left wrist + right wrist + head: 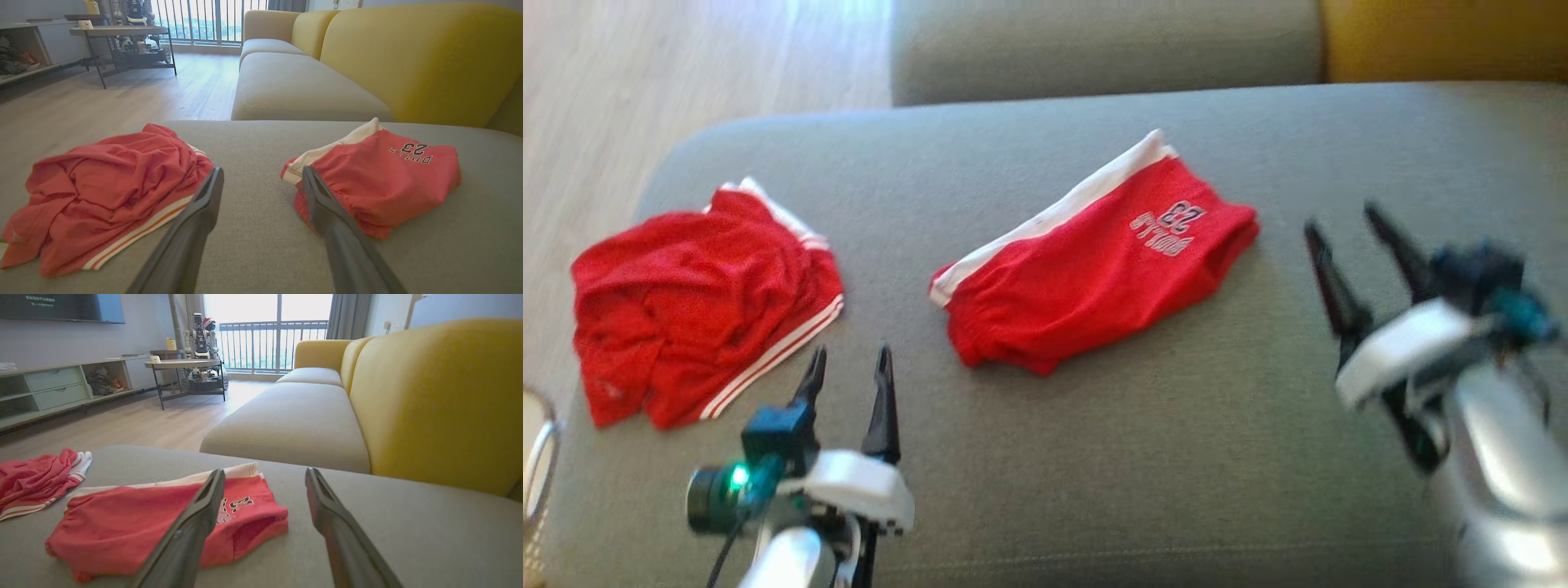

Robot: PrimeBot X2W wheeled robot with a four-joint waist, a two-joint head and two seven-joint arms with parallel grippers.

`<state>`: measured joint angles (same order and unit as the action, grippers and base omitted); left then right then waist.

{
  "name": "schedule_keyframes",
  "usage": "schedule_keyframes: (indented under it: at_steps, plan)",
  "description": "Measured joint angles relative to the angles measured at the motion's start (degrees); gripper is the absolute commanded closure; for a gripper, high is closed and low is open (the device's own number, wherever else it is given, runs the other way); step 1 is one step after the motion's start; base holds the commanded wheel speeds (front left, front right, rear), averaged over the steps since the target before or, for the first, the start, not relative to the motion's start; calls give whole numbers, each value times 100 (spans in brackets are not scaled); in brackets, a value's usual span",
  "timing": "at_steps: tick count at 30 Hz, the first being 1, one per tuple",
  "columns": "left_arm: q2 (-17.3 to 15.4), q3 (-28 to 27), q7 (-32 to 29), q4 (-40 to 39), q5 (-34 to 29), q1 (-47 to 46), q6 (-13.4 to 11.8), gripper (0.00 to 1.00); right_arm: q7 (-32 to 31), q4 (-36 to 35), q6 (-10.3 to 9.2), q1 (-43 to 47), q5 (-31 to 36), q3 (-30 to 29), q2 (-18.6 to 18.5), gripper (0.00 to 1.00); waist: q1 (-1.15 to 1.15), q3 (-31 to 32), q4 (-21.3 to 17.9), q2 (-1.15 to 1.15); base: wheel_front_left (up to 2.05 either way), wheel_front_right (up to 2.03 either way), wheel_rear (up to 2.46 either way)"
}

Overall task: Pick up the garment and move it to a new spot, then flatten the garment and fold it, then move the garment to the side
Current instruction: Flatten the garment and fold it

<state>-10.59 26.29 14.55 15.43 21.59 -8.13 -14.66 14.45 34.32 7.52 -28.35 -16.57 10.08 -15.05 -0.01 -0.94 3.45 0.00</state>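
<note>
Bright daylight frm window (302, 310); right end effector (1341, 217) blurred.

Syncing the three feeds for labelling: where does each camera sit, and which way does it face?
Head view: on the head, looking down at the grey cushion with crumpled shorts and folded shorts; the left gripper and right gripper show, both open.
Left wrist view: low over the cushion, facing between both shorts toward the balcony window; its own fingers show.
Right wrist view: low, facing over the folded shorts along the yellow backrest; its own fingers show.
Shared: both wrist views hold both shorts and the window.
</note>
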Motion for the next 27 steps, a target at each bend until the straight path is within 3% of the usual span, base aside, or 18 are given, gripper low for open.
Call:
schedule_keyframes:
  at_steps: [4, 10, 11, 20, 23, 27]
  plan:
    - [110, -316, 0, -305, -289, 531, 66, 0, 0, -582, 0, 1000, 491, -633, 466, 0, 0, 217, -207, 0, 0, 0, 0]
    - [416, -801, 0, -802, -689, 1109, 236, 0, 0, -1147, -1, 1778, 893, -1178, 928, 0, 0, 350, -321, 0, 0, 0, 0]
    - [493, -903, 0, -903, -794, 1281, 357, 0, 0, -1249, 0, 1931, 957, -1316, 1017, 0, 0, 351, -308, 0, 0, 0, 0]
    - [698, -1088, 0, -1004, -1099, 1463, 764, 0, 1, -1378, -1, 2158, 1087, -1544, 1156, 0, 0, 283, -154, 0, 0, 0, 0]
    - [713, -1129, 0, -958, -1185, 1451, 851, 0, -82, -1084, 0, 2079, 840, -1529, 1172, 0, 0, 237, -58, 0, 0, 0, 0]
    - [724, -1161, 0, -890, -1202, 1432, 922, 0, -625, -503, -1, 1595, -386, -1577, 1203, 0, 0, 128, 81, 0, 0, 0, 0]
